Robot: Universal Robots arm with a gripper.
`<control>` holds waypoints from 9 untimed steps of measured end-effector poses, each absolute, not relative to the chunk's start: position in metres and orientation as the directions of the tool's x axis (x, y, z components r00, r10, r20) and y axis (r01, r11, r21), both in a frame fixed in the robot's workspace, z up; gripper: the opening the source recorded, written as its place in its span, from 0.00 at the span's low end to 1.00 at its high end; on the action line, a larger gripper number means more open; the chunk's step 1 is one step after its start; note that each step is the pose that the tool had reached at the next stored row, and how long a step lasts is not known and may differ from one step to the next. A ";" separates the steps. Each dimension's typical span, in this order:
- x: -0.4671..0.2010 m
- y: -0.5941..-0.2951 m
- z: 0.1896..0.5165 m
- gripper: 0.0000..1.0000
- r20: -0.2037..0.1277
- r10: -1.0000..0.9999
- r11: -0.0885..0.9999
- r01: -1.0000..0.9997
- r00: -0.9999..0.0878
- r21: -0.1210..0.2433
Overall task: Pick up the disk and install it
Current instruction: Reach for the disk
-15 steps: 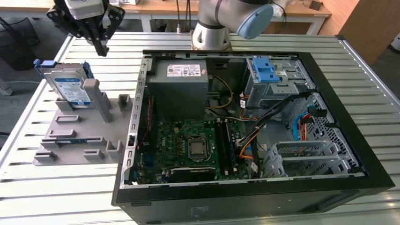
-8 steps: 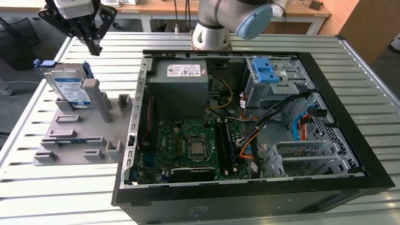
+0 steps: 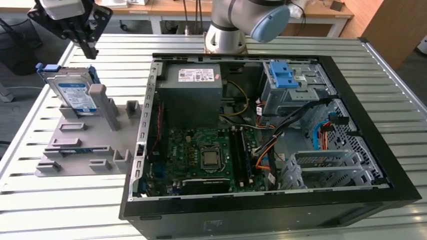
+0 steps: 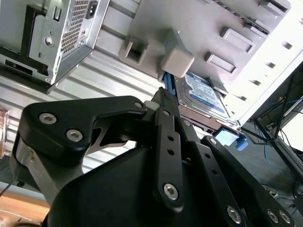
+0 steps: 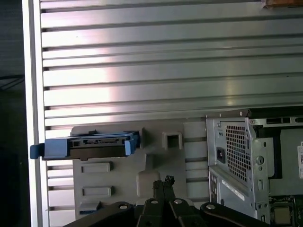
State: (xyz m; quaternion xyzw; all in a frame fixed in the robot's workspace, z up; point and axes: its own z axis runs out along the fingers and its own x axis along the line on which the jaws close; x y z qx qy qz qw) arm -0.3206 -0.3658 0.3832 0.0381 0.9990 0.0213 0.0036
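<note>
The tool (image 3: 89,50) hung above the rack (image 3: 75,139), jaws closed on nothing; the rack held the disk (image 3: 73,94) on edge nearby, seemingly to offer its top.

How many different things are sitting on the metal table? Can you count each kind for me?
disk: 1
grey holder stand: 1
open computer case: 1
Total: 3

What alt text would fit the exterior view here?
The arm's claw, shut and empty, hangs above the disk, which stands on edge in a grey holder on the slatted table, at the exterior view's left of an open computer case.
</note>
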 end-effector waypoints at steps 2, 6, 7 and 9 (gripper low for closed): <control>-0.327 -0.366 0.383 0.11 -0.006 0.076 0.996 0.076 -0.997 0.043; -0.340 -0.365 0.382 0.11 -0.006 0.076 0.996 0.076 -0.997 0.043; -0.344 -0.364 0.382 0.11 -0.006 0.076 0.996 0.076 -0.997 0.043; -0.350 -0.363 0.381 0.11 -0.006 0.076 0.996 0.076 -0.997 0.043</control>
